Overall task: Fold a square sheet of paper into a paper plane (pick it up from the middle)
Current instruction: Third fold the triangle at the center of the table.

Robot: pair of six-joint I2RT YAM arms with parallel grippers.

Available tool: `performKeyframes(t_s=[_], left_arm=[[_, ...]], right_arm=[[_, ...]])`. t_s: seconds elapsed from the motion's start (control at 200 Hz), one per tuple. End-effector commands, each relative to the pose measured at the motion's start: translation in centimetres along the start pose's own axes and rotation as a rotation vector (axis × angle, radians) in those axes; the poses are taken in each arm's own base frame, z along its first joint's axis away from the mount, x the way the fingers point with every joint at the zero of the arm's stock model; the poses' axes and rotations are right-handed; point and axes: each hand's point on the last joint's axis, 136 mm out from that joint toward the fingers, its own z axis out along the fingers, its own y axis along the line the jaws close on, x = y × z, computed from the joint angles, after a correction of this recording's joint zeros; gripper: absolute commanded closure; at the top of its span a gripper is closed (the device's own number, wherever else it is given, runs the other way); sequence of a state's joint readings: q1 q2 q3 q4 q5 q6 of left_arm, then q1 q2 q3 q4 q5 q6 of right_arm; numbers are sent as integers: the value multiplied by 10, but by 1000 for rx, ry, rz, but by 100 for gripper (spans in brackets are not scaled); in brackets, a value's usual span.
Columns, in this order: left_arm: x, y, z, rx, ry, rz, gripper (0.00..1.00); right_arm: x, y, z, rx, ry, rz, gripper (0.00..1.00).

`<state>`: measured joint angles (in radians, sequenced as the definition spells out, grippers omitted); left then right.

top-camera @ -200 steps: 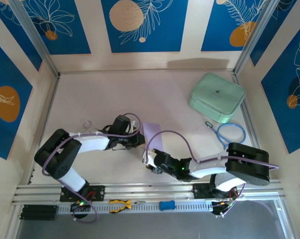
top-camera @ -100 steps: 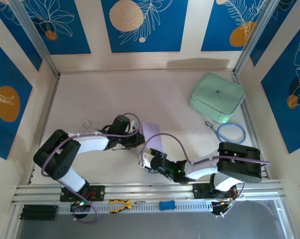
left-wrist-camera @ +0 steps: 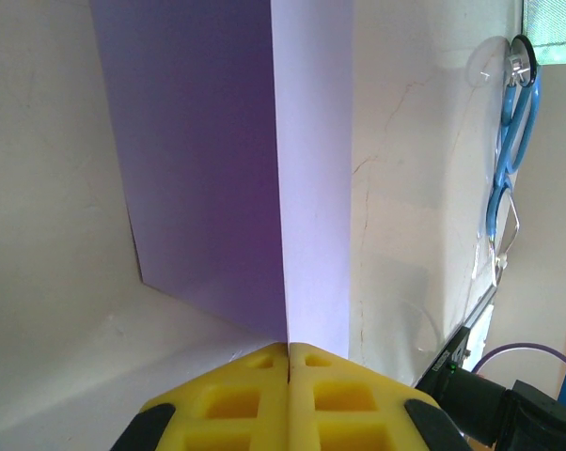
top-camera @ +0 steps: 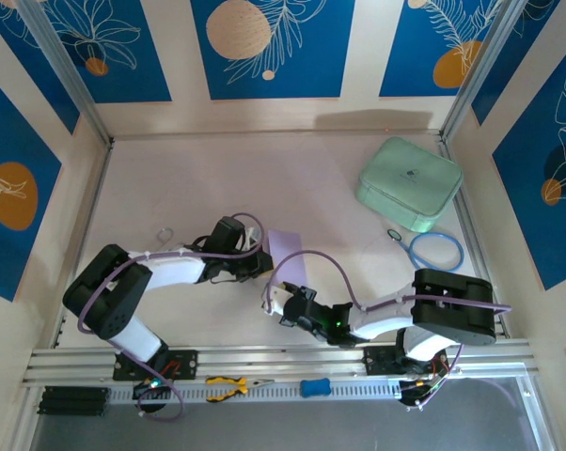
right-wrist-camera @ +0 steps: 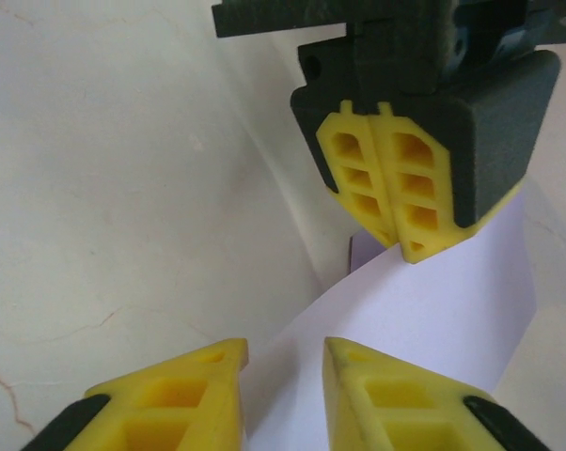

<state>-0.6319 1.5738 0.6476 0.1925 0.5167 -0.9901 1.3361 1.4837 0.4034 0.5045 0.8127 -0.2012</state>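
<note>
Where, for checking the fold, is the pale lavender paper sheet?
Top view: the lavender paper sheet sits mid-table, pinched by the left gripper, beyond the right gripper.

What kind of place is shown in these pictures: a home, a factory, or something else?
Probably a robot test cell in a laboratory, not a home. Aluminium frame posts hold blue printed wall panels around a white table, and two arms are bolted to a metal rail at its near edge.

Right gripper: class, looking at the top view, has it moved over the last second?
Yes. The right gripper has shifted a little toward the far side of the table, while the mint-green case has stayed put.
</note>
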Motion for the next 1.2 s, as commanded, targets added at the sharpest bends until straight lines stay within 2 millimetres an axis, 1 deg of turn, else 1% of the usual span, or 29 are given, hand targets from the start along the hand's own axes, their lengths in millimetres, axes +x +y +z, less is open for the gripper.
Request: performKeyframes(t_s=[0.0,0.12,0.4,0.835,0.9,0.95,1.045,1.11,1.16,1.195], left_arm=[[0,4,-2,-12,13,-17,99],[1,5,-2,-15,16,-18,99],[1,5,-2,-17,15,-19,99],[0,6,-3,-25,12,-18,98],[0,7,-4,-34,7,-14,95],[-1,8,-5,-42,2,-11,92],[-3,10,-11,-82,-12,6,78],[-6,11,-19,-121,-41,26,72],[-11,10,-29,-152,-71,48,66],[-16,9,-37,-176,-94,66,64]], right_arm=[[-5,-7,-5,27,-21,43,74],[-4,-9,-8,27,-25,59,76],[3,-10,-7,27,5,73,79],[3,-12,-6,14,0,112,92],[4,-12,-7,2,2,130,94],[4,-12,-7,-11,1,151,94],[5,-8,-8,-75,9,220,95],[4,-6,-9,-136,10,297,95],[4,-5,-11,-194,16,371,95],[3,-2,-12,-254,24,425,95]])
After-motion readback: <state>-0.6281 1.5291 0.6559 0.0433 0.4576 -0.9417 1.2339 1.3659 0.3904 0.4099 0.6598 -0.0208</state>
